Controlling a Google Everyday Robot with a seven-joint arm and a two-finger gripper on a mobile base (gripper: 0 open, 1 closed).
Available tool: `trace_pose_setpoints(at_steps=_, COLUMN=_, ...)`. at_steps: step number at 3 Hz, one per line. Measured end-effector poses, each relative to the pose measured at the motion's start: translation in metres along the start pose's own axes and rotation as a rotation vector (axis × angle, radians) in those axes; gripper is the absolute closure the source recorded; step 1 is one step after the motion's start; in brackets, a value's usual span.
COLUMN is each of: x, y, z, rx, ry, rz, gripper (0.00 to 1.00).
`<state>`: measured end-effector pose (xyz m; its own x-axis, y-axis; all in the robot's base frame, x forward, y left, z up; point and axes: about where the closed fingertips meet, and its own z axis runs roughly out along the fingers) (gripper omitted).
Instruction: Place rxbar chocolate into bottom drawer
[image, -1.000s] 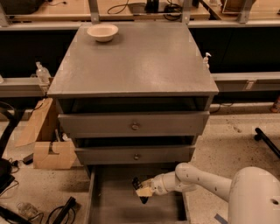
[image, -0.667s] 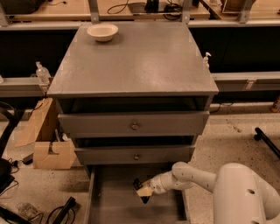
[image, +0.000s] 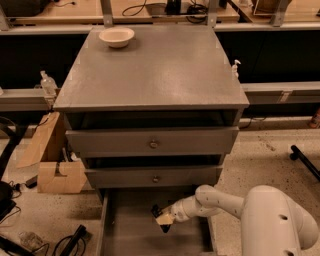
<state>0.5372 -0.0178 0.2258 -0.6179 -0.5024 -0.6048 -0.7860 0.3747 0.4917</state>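
Item: grey cabinet of three drawers, its flat top serving as the bench (image: 160, 70). A white bowl (image: 116, 36) is sitting near the bench's far left corner, well apart from everything else. The top drawer (image: 110, 142) and the middle drawer (image: 120, 177), each with a round knob, are standing slightly out from the frame. The bottom drawer (image: 127, 235) is lying pulled out beneath them, its plain grey floor showing. The robot's pale arm (image: 220, 200) is reaching in from the right, passing low under the front of the middle drawer, which is overhanging the drawer's rear. The claw (image: 163, 220) is hanging over the drawer's floor, roughly at its middle, opening to let go of the rxbar chocolate (image: 156, 210), whose dark ends are sticking out on either side of the pale tip; whether the bar is touching the floor cannot be told. Surroundings: a cardboard box (image: 59, 176) is resting on the speckled floor just left of the cabinet, black cables (image: 70, 245) are trailing at lower left, a clear bottle (image: 47, 83) is standing on the left rail, a small pump bottle (image: 234, 68) is standing on the right rail, and a dark bar (image: 306, 162) is lying on the floor at far right.
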Motion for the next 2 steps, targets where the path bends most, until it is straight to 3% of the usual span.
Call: trace_pose_setpoints(at_steps=2, x=0.001, y=0.003, z=0.0044, rx=-0.008, ry=0.002, rz=0.001, gripper=0.15)
